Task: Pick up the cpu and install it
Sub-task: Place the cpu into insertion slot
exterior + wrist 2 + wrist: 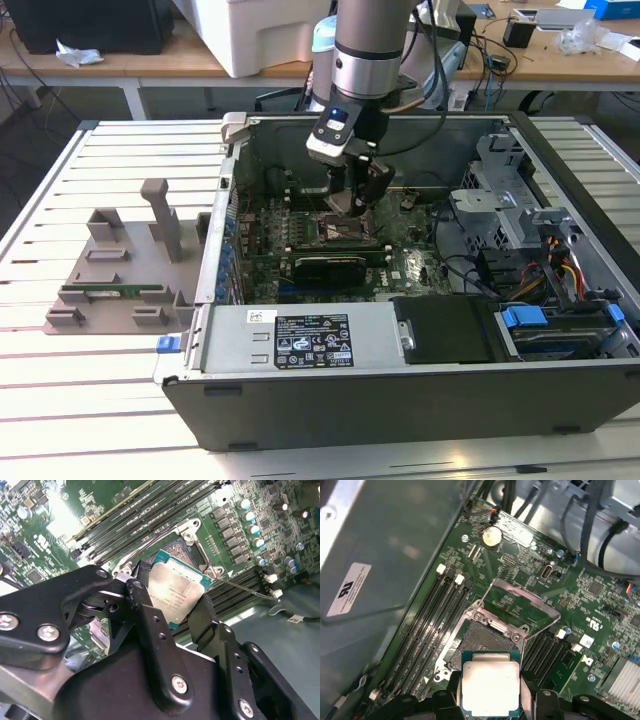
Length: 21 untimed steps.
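The cpu (175, 594), a flat square chip with a silver top and a thin green edge, sits between two black fingers (145, 617). My gripper (172, 607) is shut on it, inside the open computer case (230, 200). In the first wrist view the cpu (490, 686) hangs over the near edge of the open black socket (485, 639), whose metal load plate (522, 599) is swung up. In the exterior view the gripper (352, 208) reaches down over the motherboard, just above the socket (342, 232).
Empty memory slots (432, 625) run beside the socket. A power supply (300, 340) lines the case's front wall; a drive cage (510, 200) and cables (560, 270) fill the exterior view's right. A grey fixture (120, 270) holding a green memory stick (105, 292) lies on the slatted table.
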Each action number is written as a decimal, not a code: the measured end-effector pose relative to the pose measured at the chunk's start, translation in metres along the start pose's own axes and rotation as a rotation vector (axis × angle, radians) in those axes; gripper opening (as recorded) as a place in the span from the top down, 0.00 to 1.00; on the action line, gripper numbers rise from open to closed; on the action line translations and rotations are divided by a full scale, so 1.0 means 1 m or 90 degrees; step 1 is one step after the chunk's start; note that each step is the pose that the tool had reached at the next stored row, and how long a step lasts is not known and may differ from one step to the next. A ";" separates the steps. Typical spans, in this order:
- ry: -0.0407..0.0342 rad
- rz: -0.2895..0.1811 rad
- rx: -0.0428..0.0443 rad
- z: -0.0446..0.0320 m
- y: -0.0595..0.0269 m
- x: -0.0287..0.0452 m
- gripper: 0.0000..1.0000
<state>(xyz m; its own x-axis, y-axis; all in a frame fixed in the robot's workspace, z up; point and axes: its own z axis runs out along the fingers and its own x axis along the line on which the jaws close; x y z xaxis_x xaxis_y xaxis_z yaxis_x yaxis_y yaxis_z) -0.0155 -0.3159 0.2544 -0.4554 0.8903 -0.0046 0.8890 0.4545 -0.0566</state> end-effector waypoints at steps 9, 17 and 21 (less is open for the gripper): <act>-0.0002 0.098 0.0034 0.0000 0.0000 0.0000 0.45; -0.0002 0.173 0.0059 0.0000 0.0001 -0.0001 0.45; 0.0001 0.209 0.0071 0.0000 0.0001 -0.0001 0.45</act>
<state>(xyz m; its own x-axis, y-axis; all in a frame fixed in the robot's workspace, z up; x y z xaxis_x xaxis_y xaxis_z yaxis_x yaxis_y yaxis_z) -0.0154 -0.3159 0.2544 -0.1440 0.9893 -0.0243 0.9878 0.1423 -0.0631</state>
